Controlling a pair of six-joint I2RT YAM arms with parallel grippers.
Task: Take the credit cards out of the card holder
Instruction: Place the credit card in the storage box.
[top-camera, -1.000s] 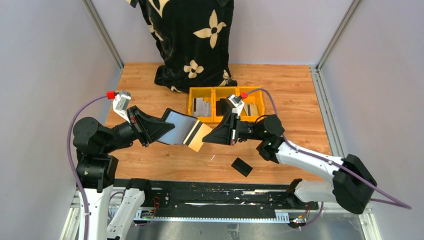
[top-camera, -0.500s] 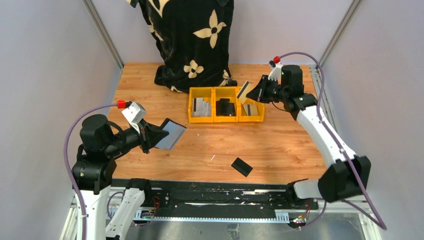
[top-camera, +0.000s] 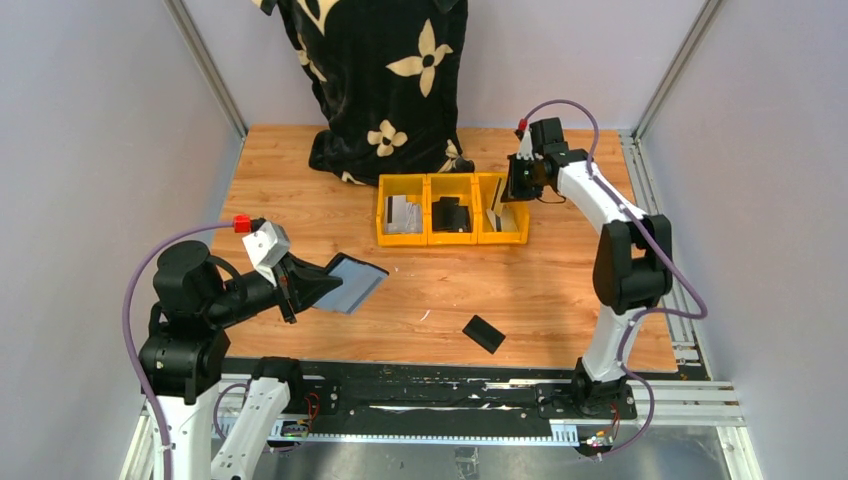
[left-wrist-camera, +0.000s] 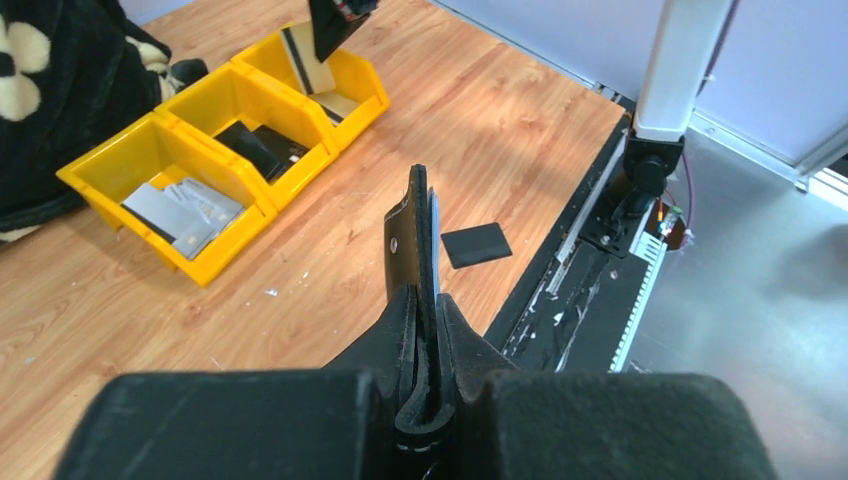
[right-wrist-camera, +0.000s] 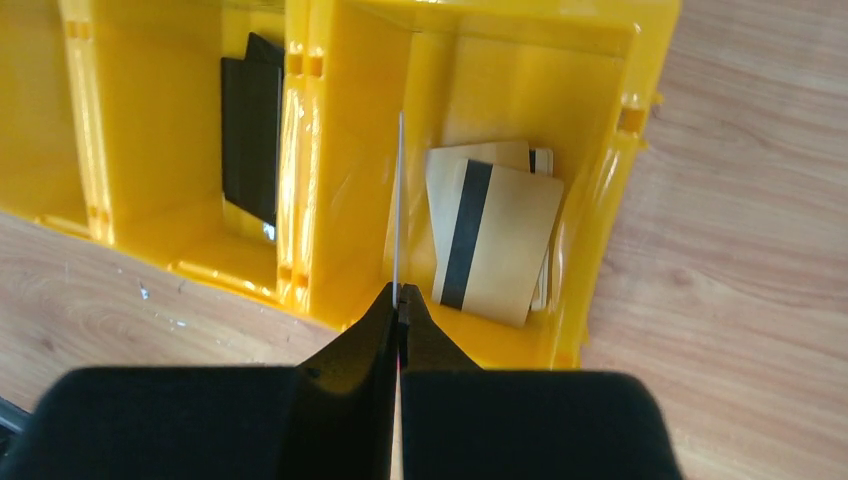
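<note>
My left gripper (top-camera: 305, 287) is shut on the black card holder (top-camera: 352, 283), held open well above the table at the front left, its grey-blue inside up. In the left wrist view the holder (left-wrist-camera: 418, 240) shows edge-on between my fingers. My right gripper (top-camera: 512, 188) is shut on a thin credit card, seen edge-on (right-wrist-camera: 399, 200) over the right yellow bin (top-camera: 503, 224). Beige credit cards with black stripes (right-wrist-camera: 495, 240) lie in that bin. Grey-white cards (top-camera: 403, 212) lie in the left bin.
Three yellow bins stand in a row mid-table; the middle one (top-camera: 452, 216) holds black items. A small plain black slab (top-camera: 484, 333) lies near the front edge. A black floral cloth bag (top-camera: 385, 80) stands at the back.
The right arm carried a card from the holder to the back right and now holds it over the right bin. The left gripper lowered the holder.
</note>
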